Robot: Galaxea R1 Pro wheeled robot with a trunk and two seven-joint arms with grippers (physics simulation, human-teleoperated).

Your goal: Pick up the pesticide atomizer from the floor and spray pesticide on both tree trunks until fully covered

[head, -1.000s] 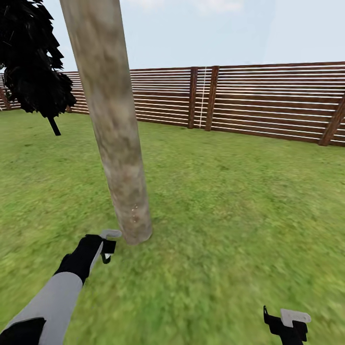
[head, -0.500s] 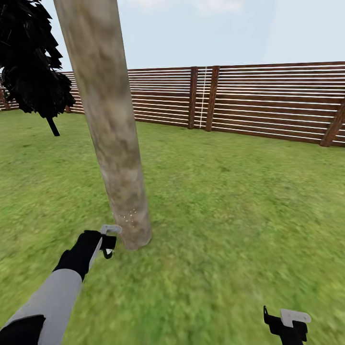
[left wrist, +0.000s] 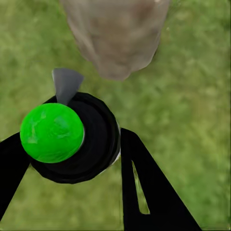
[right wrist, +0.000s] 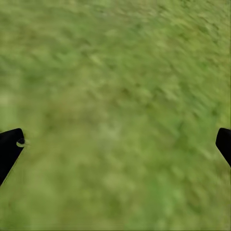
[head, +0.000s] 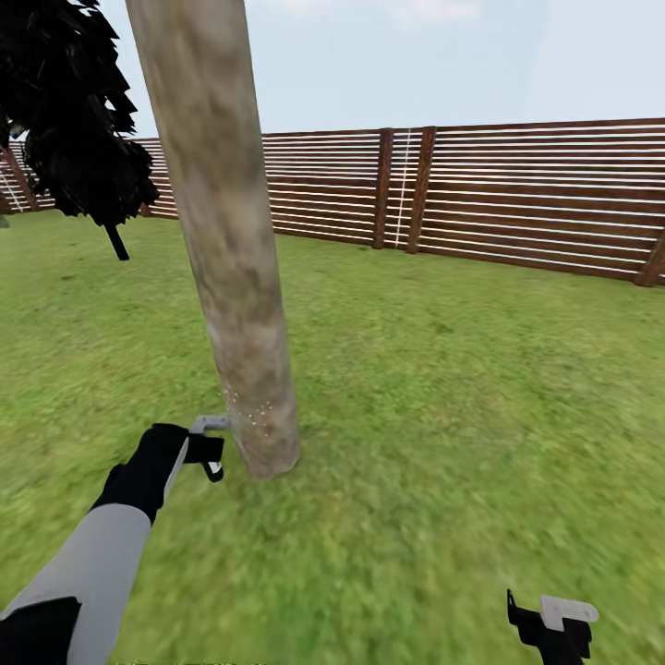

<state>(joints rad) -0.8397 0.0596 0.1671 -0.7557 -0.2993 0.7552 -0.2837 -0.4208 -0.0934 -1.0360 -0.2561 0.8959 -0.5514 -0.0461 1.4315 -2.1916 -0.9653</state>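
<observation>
Head view: left hand (head: 211,450) grips the pesticide atomizer (left wrist: 72,137) beside the tree trunk (head: 242,305).
Right hand (head: 552,621) hangs wide (idle); nozzle aimed so low risks an uncovered upper trunk.

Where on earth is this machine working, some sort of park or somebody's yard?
Most likely a fenced garden or back yard, rendered in a simulator. Grass covers the ground, a brown slatted wooden fence closes it in, and a thick pale tree trunk rises close in front, with a dark conifer further back.

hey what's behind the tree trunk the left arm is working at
Behind the tree trunk lies green lawn up to the brown slatted fence; a dark conifer stands off to one side. The trunk covers the fence stretch directly behind it.
</observation>
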